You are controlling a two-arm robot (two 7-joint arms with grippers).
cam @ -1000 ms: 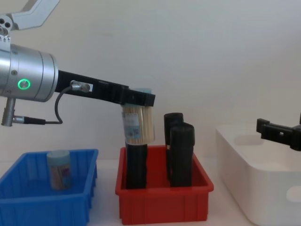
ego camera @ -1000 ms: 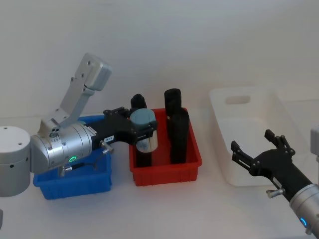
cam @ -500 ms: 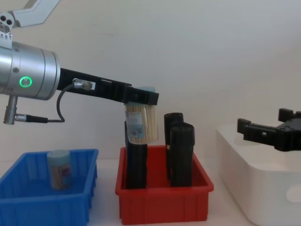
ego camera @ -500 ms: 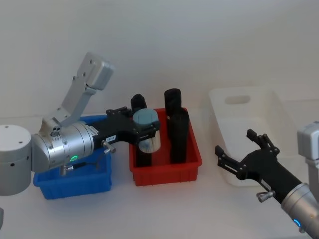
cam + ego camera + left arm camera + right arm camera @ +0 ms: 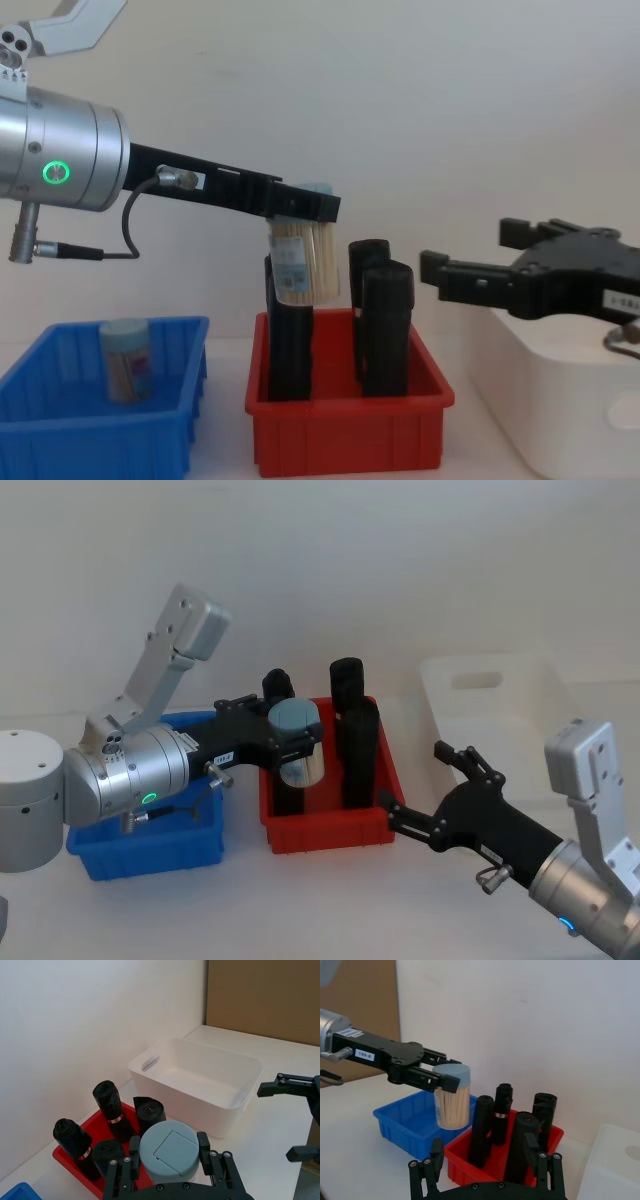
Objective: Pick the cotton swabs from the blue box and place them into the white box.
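Our left gripper (image 5: 293,742) clamps a swab tub (image 5: 303,265) over the red bin's (image 5: 330,835) black blocks (image 5: 358,750); our right gripper (image 5: 415,785), wide open, hangs near the white box (image 5: 500,690).

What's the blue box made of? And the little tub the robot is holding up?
The blue box looks like hard, smooth plastic: moulded ribs line its sides. The cotton swabs tub in the left gripper seems clear plastic, since tan stems show through; its pale blue lid looks matte plastic. The stems may be wood or paper.
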